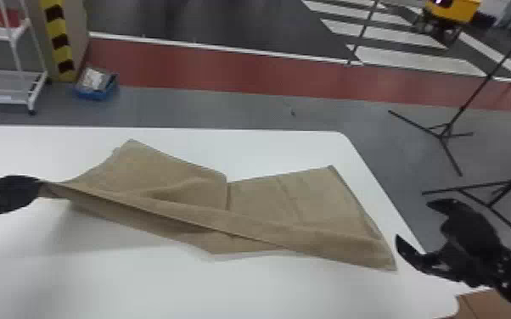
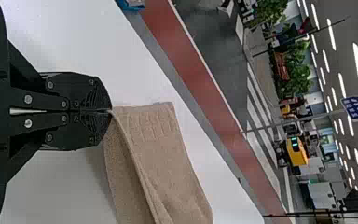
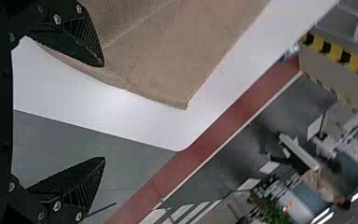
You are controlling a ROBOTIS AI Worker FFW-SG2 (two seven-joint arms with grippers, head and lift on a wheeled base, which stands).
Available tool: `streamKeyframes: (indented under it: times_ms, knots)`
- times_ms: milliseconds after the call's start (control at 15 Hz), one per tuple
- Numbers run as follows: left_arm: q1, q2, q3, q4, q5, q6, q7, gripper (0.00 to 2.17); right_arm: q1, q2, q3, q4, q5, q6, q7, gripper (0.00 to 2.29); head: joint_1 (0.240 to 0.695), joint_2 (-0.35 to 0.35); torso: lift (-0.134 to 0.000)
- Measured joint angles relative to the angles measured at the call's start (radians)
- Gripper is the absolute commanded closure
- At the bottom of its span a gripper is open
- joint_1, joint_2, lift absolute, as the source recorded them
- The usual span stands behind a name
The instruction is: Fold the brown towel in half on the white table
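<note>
The brown towel (image 1: 263,208) lies rumpled on the white table (image 1: 140,280), a long fold running across its near side from the left corner toward the right. At its raised left corner, my left gripper (image 1: 40,188) is closed on the cloth. The left wrist view has the left gripper (image 2: 109,111) pinching the edge of the towel (image 2: 154,140), which hangs down from it. Beside the towel's near right corner, my right gripper (image 1: 416,225) is open with nothing between its fingers. In the right wrist view the right gripper (image 3: 103,112) has one finger over the towel (image 3: 158,56).
The table's right edge (image 1: 377,182) passes just beyond the towel's right side, near my right gripper. Black tripod legs (image 1: 441,135) stand on the floor past it. A brown box (image 1: 484,303) is below the table's near right corner. A white rack (image 1: 8,85) stands behind at left.
</note>
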Motion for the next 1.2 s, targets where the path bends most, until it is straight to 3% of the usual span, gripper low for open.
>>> streamKeyframes:
  times_ms: [200,400,733,1000,1200]
  knots:
    - [0.008,0.001,0.01,-0.003,0.013,-0.006,-0.001,1.89,0.03,-0.042,0.011,0.024,0.158,-0.12,0.141,0.13,0.695,-0.24,-0.126]
    - [0.009,0.002,0.017,-0.001,0.02,-0.009,-0.002,1.89,0.024,-0.079,0.044,0.077,0.256,-0.131,0.2,0.24,0.695,-0.252,-0.126]
    - [0.023,0.002,0.024,-0.005,0.023,-0.023,-0.007,1.89,-0.099,-0.122,0.124,0.204,0.288,-0.074,0.294,0.58,0.695,-0.24,-0.126]
    - [0.031,0.002,0.047,-0.01,0.031,-0.038,-0.013,1.89,-0.136,-0.139,0.154,0.237,0.313,-0.021,0.366,0.59,0.695,-0.231,-0.126]
    - [0.031,0.002,0.052,-0.009,0.032,-0.041,-0.014,1.89,-0.133,-0.14,0.146,0.224,0.303,-0.011,0.375,0.59,0.695,-0.229,-0.126]
